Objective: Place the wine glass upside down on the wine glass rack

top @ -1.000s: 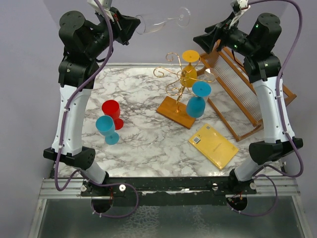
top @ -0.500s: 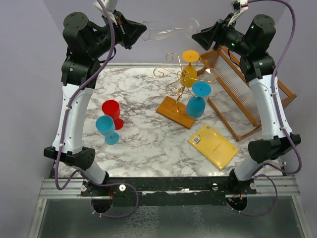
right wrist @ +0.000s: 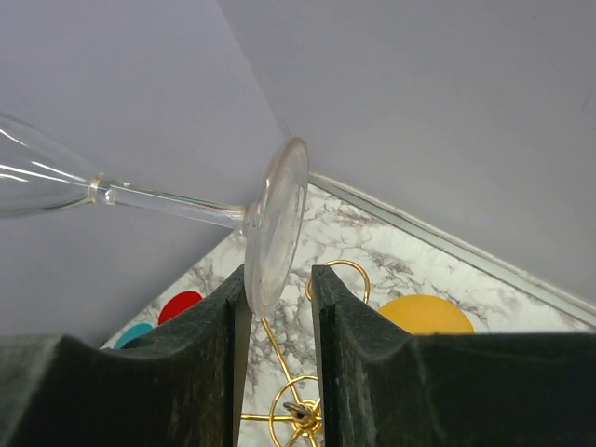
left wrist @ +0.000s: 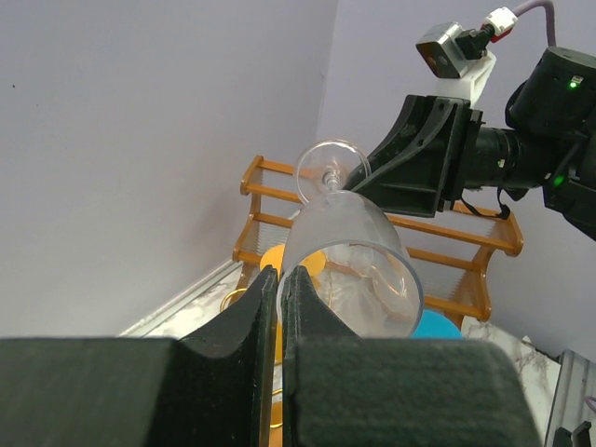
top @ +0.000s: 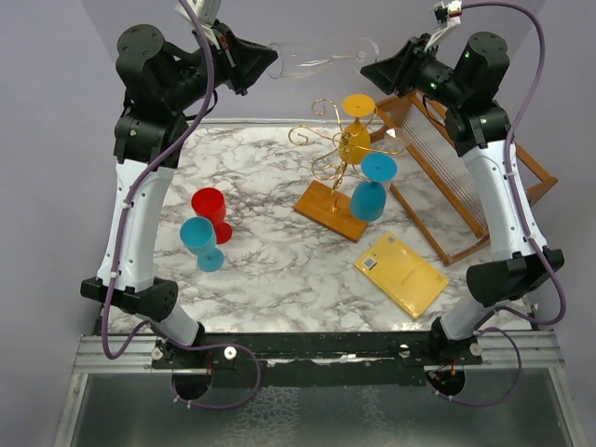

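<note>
Top external view: left hand (top: 272,61) clamped on clear stemmed wine glass (top: 317,61), right hand (top: 370,67) straddling its foot, gold wire rack (top: 337,154) unreached.

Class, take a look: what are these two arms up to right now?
They are passing a clear wine glass between them, high above the table. The left gripper pinches the bowl's rim, holding the glass sideways. The right gripper has its fingers either side of the foot. The gold rack below already holds a yellow and a blue glass.
</note>
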You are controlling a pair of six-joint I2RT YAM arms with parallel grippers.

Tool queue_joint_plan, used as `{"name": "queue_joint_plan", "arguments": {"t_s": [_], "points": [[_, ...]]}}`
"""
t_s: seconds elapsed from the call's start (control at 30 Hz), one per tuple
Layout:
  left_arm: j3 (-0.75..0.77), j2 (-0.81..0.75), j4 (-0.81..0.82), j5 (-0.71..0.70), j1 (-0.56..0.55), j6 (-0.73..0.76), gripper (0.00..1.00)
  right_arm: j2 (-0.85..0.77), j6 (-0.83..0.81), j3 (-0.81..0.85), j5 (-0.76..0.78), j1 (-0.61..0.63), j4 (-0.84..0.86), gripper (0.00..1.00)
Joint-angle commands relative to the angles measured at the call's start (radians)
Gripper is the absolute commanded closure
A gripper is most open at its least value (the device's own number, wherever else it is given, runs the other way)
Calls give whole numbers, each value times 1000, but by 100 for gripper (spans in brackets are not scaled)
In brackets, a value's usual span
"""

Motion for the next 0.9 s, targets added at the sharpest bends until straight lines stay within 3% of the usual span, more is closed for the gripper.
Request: {"name": "queue_joint_plan", "arguments": {"t_s": [0.0, 0.13, 0.5, 0.87], "points": [[-4, -42, 60, 31, -2, -18, 100, -16, 20, 1, 11, 5, 39, 71], [-5, -43, 63, 29, -2, -25, 100, -21, 17, 3, 7, 6, 43, 75], [-31, -60, 55, 17, -2, -28, 99, -45, -45, 1, 60, 6, 29, 99], [-33, -105, -32, -53, 1, 54, 44, -80, -215, -25, 183, 3, 8, 99]]}}
